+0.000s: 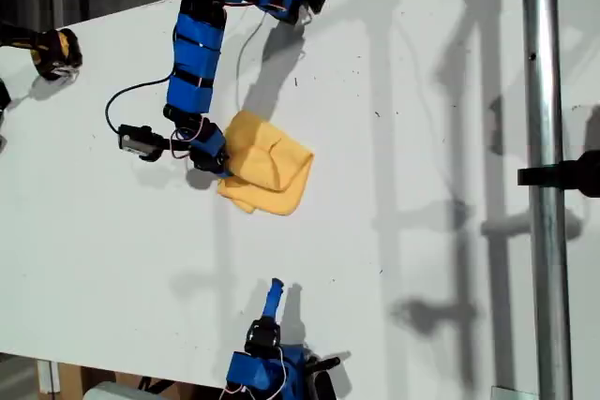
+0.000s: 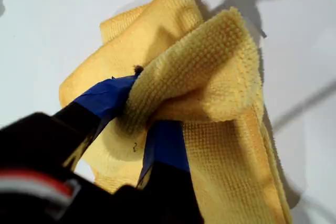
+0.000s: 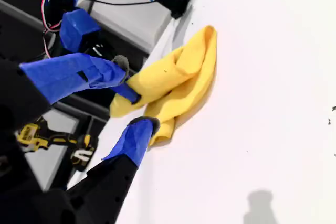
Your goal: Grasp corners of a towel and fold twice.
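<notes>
Nearest the exterior camera, at the six o'clock edge of its picture, my second gripper (image 1: 274,289) is seen raised off the white table (image 1: 422,231) with its jaws spread wide and nothing held between them; in its own wrist view the blue-taped fingers (image 3: 79,72) frame the cloth from a distance. From this gripper the towel (image 1: 267,173) lies toward twelve o'clock, well apart, bunched into a crumpled heap near the table's middle. Its long axis is judged to run roughly from eleven to five o'clock. Beyond it, at the heap's nine o'clock edge, my first gripper (image 1: 214,158) is closed on a fold of the towel (image 2: 210,72), pinched between its blue pads (image 2: 105,98). The first arm is thus far nearer; which of the corners is held cannot be told.
</notes>
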You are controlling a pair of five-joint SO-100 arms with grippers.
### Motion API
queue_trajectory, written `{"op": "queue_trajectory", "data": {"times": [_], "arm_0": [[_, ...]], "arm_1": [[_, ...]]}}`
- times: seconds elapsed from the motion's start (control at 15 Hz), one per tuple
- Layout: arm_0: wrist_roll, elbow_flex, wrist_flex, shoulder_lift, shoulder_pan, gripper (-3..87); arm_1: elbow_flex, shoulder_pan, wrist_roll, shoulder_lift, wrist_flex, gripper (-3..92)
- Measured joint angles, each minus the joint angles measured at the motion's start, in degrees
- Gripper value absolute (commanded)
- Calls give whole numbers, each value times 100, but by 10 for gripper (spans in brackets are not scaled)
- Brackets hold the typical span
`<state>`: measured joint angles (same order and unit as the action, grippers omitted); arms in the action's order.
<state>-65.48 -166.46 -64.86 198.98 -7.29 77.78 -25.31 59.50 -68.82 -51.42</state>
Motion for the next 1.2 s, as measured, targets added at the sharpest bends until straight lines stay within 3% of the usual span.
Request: {"op": "queue_trajectory", "data": {"times": [0.07,0.13,0.2,0.33,0.4,0.73,0.8,1.0,1.2], "arm_0": [[0,0,18,0,0,172],[0,0,18,0,0,172],[0,0,35,0,0,172],[-26,0,62,0,0,172],[-26,0,88,0,0,172],[-26,-35,123,0,0,173],[-26,-44,123,0,0,170],[-26,-193,123,0,0,143],[-105,-466,193,0,-79,159]], "arm_1": [[-132,-35,0,0,70,125],[-272,-53,0,0,105,322],[-457,-62,0,0,114,359],[-668,-70,0,-9,255,167],[-668,-79,0,-18,290,126],[-387,-290,0,-1037,35,92],[-229,-343,0,-1450,-325,29],[686,-343,-272,-3059,-1942,25],[2918,149,316,-5212,-3182,29]]}}
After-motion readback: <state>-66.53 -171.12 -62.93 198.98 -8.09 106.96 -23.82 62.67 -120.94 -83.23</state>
